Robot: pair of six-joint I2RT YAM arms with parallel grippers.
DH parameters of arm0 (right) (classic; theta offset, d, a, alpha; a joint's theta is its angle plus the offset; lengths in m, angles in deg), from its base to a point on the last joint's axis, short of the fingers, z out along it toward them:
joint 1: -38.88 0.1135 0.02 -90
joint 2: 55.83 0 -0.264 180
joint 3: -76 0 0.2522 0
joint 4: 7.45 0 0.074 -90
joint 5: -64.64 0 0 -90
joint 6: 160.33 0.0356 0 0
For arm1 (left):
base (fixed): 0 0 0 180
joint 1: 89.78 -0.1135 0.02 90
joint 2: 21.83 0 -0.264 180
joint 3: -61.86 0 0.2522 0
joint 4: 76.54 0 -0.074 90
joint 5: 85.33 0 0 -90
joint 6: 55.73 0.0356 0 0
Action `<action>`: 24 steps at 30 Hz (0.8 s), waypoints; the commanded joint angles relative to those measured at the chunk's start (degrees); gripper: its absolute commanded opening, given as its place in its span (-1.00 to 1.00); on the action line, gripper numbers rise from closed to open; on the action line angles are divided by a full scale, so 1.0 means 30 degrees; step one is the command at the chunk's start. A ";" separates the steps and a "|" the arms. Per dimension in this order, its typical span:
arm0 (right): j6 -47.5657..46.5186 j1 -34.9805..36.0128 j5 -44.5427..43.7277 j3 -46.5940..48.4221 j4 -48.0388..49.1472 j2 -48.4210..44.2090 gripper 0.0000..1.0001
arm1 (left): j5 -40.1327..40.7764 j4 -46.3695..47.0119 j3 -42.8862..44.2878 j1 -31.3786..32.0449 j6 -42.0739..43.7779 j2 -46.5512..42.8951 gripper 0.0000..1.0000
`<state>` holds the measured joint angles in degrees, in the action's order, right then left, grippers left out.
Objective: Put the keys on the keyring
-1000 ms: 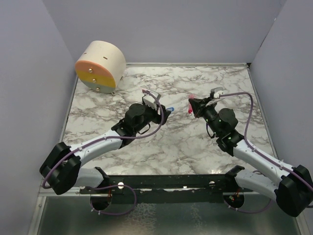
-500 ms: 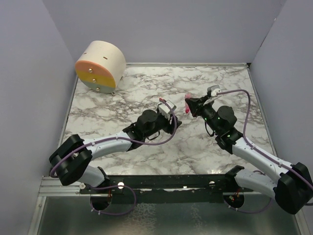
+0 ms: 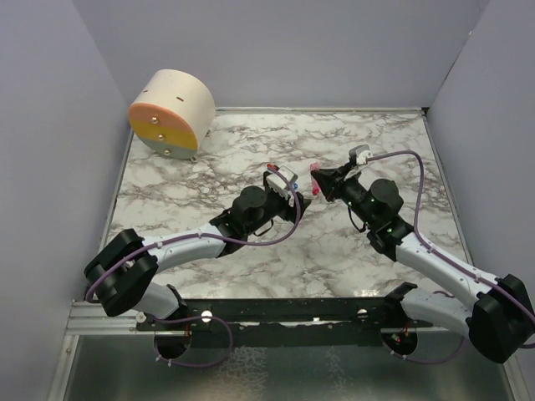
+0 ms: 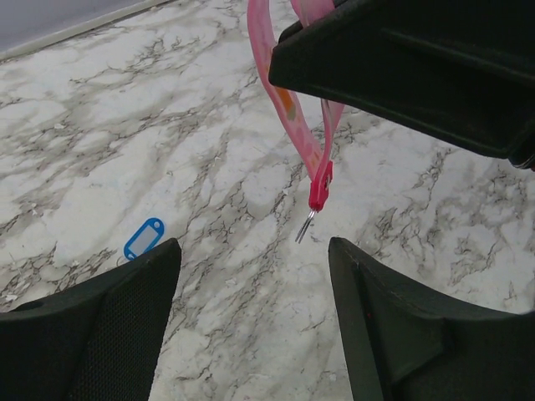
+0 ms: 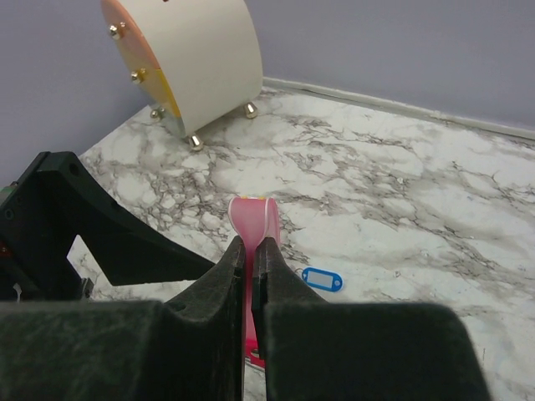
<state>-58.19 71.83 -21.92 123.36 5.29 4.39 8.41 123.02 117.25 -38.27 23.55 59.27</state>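
Your right end effector point(image 5: 250, 244) is clenched on a looped pink strap point(image 4: 284, 104). The keyring point(image 4: 318, 185) hangs in the air from the strap's lower end, its grey metal ring seen edge-on, above the marble surface point(image 3: 209, 159). Your left end effector point(image 4: 251, 251) is released, its fingers spread wide. It sits just left of the right one near the middle of the surface, facing the hanging keyring. The key's blue tag lies flat on the surface, white centre up, apart from both end effectors. A cream drum point(image 3: 171, 113) with an orange and yellow face stands in the far left corner.
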 commanded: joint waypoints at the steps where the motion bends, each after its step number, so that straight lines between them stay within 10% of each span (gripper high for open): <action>1: -0.0250 0.0089 0.1049 0.0687 -0.0371 0.0176 -0.98 | 0.0487 0.1226 -0.0002 0.0131 -0.0015 -0.0235 0.50; 24: -0.0386 0.0091 0.2882 0.1072 -0.0618 0.0315 -0.98 | -0.3193 0.2804 0.0071 0.0088 0.0116 0.0577 0.41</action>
<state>-58.65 71.83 -15.52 124.54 4.24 5.36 0.09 128.31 117.25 -38.27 23.57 61.28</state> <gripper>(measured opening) 0.037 0.725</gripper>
